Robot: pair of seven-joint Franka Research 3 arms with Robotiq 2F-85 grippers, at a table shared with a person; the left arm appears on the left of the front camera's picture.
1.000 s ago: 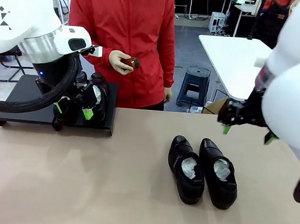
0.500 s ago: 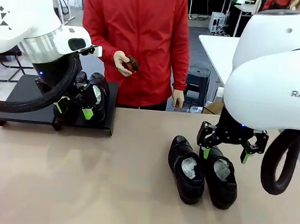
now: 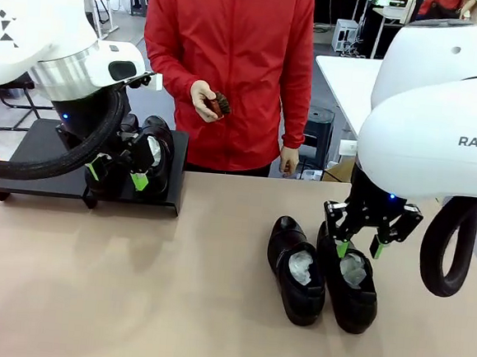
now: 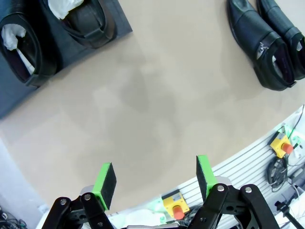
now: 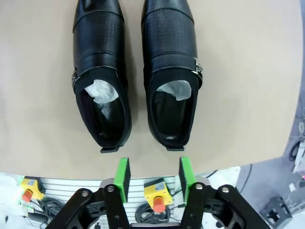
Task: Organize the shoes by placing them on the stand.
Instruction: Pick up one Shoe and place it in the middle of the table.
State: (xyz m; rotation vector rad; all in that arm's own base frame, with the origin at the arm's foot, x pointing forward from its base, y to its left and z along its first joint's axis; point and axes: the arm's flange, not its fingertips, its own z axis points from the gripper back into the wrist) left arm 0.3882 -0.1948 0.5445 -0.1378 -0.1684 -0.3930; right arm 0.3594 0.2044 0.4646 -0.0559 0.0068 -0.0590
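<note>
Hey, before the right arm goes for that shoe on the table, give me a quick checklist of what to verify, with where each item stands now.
1. Right gripper above the right-hand loose shoe: ok.
2. Its jaws apart with nothing between them: ok.
3. Gap wide enough to take that shoe: cannot tell.
4. Left gripper open and empty: ok.
5. Bare room on the stand beside the two shoes set on it: ok, as far as the arm lets me see.
6. Person's hand, holding the brush, up at chest height and out of the way: ok.
</note>
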